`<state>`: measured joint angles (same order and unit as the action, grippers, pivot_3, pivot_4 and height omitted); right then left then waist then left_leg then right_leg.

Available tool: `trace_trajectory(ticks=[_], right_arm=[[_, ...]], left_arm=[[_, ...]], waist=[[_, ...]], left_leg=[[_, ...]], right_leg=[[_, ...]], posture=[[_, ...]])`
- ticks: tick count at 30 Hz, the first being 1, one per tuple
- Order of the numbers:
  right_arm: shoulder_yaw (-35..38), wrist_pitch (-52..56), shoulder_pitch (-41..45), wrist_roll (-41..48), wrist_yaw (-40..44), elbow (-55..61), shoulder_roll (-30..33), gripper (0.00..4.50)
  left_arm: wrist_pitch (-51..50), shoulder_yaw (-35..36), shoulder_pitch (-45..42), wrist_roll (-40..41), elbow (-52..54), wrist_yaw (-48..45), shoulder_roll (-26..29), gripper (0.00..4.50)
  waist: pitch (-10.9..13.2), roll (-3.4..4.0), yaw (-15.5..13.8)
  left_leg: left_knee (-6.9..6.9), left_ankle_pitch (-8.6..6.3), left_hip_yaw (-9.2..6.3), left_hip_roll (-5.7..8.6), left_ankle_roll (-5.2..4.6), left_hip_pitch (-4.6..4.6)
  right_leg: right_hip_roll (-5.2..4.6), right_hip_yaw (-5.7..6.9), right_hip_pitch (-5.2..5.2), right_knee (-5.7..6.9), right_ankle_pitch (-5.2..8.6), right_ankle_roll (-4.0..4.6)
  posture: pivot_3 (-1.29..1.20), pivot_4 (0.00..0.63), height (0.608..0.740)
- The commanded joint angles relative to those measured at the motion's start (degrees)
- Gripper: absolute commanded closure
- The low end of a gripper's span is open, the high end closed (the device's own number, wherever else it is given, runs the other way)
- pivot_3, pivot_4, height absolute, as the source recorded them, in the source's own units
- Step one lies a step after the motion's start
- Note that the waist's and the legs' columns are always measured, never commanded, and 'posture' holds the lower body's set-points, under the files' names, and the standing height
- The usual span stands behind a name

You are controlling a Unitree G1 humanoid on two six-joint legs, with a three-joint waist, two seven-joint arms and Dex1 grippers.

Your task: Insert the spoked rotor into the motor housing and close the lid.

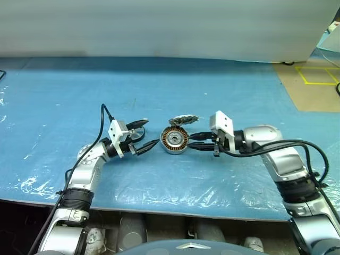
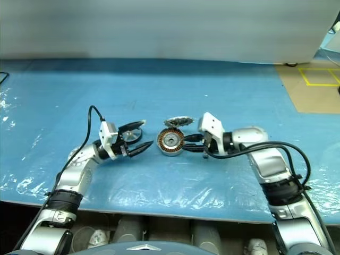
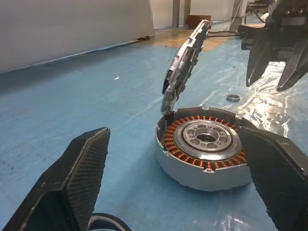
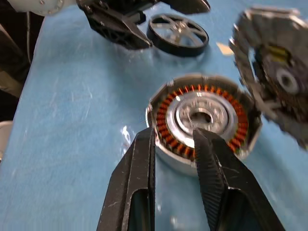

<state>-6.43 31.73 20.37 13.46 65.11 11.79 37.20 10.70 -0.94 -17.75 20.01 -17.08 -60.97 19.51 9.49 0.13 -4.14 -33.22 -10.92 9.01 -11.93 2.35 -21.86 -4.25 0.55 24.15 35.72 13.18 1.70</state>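
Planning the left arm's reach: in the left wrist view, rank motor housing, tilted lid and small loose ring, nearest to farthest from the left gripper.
1. motor housing, just ahead, flat on the table.
2. lid, propped on the housing's far rim.
3. small ring, on the table beyond.

A blue plastic-covered table (image 1: 223, 90) carries the motor housing (image 1: 175, 140), its open lid (image 3: 185, 62) propped on edge against its rim, a dark-rimmed wheel (image 4: 177, 34), and a small ring (image 3: 233, 97).
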Motion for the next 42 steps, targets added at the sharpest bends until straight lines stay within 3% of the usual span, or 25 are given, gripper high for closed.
trace_trajectory(ticks=[1,13,42], right_arm=[[4.64,-1.49,-2.93,-1.37,-6.20,0.88,1.32,3.23],[9.72,-9.50,-12.12,-4.94,-17.78,-5.79,1.80,3.23],[6.92,-10.17,-10.93,-4.14,-18.60,-10.84,-0.84,3.23]], left_arm=[[0.12,-0.65,-0.56,0.44,1.14,-0.79,-0.51,0.00],[-0.14,-2.34,-1.20,0.24,0.07,-2.22,-1.93,0.00],[-0.91,-1.75,-0.11,0.22,0.78,-1.98,-1.52,0.00]], waist=[[0.00,0.00,0.03],[0.00,0.00,0.15],[0.00,0.00,0.15]], left_leg=[[0.00,-0.01,0.00,0.00,0.02,0.01],[0.01,-0.06,0.04,0.05,0.10,0.09],[0.00,-0.13,0.05,0.04,-0.13,0.13]], right_leg=[[0.00,-0.01,-0.01,0.00,0.00,0.00],[0.00,-0.10,-0.04,-0.06,0.00,-0.01],[0.00,-0.10,-0.08,-0.05,0.01,-0.02]], posture=[[0.00,0.150,0.740],[0.00,0.150,0.740],[0.00,0.150,0.740]])
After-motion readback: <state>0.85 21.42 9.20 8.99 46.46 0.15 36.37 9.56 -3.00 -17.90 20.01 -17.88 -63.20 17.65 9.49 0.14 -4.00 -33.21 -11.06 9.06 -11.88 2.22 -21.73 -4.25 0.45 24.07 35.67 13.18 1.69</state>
